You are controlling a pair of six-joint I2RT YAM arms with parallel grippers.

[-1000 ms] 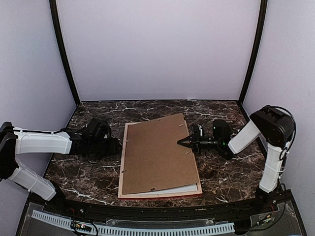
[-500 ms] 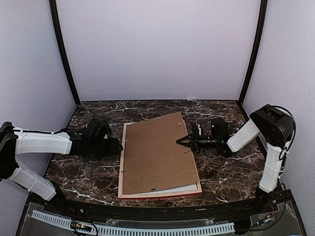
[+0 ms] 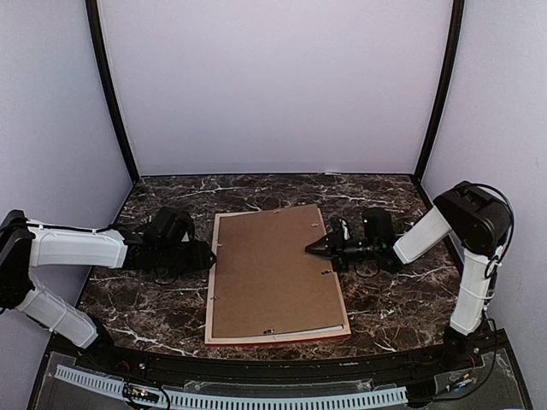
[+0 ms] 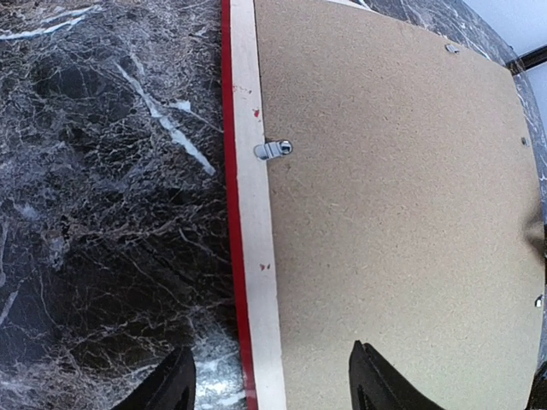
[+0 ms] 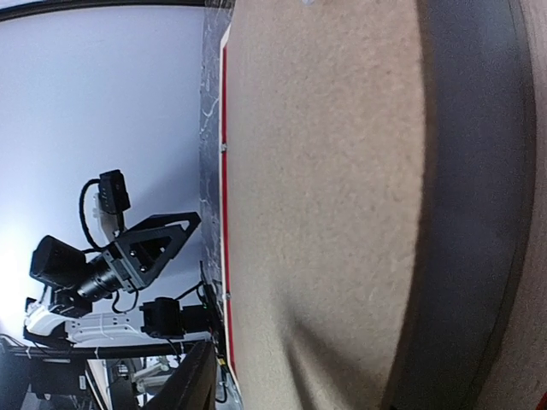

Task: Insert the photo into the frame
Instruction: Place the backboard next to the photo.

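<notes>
The frame (image 3: 211, 286) lies face down on the table, its red edge and pale wood back showing in the left wrist view (image 4: 250, 213). A brown backing board (image 3: 273, 273) lies on it, nearly square with it. The photo's print is hidden; only a white strip (image 3: 329, 328) shows under the board's near right corner. My left gripper (image 3: 208, 254) is open, its fingers (image 4: 175, 389) straddling the frame's left rail. My right gripper (image 3: 313, 248) is at the board's right edge; one finger (image 5: 192, 384) shows wide to the side, the other is hidden by the board (image 5: 325, 171).
The dark marble table (image 3: 385, 299) is walled by white panels with black posts (image 3: 109, 94) at the back corners. A small metal clip (image 4: 273, 150) sits on the frame's left rail. The left arm (image 5: 128, 256) shows beyond the board in the right wrist view.
The backing board has swung from a skewed, raised position down into line with the frame. My right gripper moved slightly down with it. My left gripper edged right to the frame's left rail.
</notes>
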